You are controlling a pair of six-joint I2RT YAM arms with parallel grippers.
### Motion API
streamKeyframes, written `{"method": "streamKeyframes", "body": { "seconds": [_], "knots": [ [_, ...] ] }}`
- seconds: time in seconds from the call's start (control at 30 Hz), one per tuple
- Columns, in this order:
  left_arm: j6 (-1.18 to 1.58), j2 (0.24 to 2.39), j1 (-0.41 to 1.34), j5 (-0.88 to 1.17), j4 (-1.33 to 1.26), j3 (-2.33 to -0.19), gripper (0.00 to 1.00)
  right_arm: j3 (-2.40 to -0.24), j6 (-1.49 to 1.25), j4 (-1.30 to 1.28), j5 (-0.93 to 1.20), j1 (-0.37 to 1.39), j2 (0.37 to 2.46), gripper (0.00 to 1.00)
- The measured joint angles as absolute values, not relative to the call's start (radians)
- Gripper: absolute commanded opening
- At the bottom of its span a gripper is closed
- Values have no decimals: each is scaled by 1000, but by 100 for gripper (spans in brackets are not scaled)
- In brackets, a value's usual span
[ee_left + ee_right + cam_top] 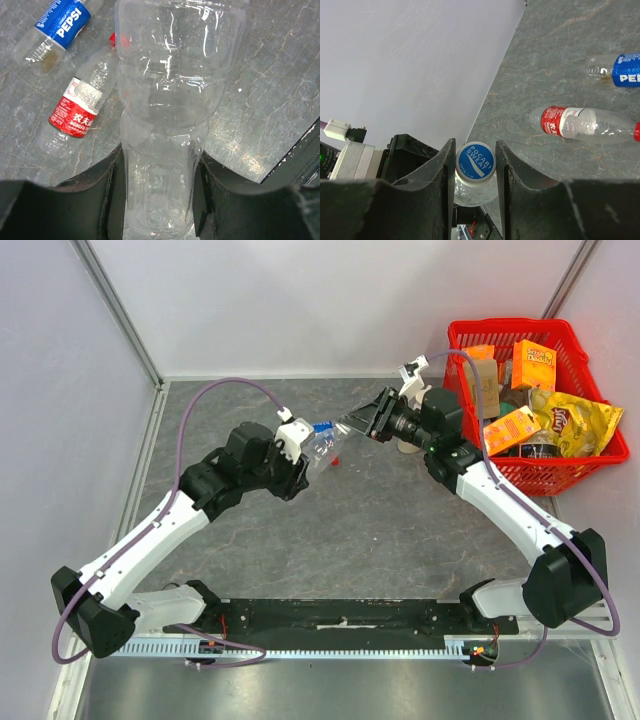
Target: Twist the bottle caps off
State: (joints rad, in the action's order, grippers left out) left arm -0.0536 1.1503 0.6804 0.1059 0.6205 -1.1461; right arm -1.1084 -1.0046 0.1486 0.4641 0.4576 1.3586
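Observation:
My left gripper (157, 185) is shut on the lower body of the clear unlabelled bottle (165, 100) (318, 445) and holds it above the table, tilted toward the right arm. Its blue-topped white cap (475, 161) sits between my right gripper's fingers (475, 162), which close on its sides; it also shows in the top view (322, 426). The red-label bottle (77, 110) lies on the table with its red cap (113, 39) on. The Pepsi bottle (57, 27) lies beside it.
A red basket (540, 405) full of snack packs stands at the back right, close behind the right arm. White walls close the table at the back and left. The two lying bottles are under the held one.

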Motion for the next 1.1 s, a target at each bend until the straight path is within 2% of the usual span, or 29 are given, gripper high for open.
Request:
{"method": "streamKeyframes", "body": {
  "seconds": [0.63, 1.1],
  "knots": [
    [17, 1123, 673, 299, 618, -1185, 19, -1115, -871, 230, 580, 447, 1277, 0],
    [71, 1038, 665, 622, 550, -1179, 15, -1116, -818, 439, 827, 445, 1172, 0]
  ]
}}
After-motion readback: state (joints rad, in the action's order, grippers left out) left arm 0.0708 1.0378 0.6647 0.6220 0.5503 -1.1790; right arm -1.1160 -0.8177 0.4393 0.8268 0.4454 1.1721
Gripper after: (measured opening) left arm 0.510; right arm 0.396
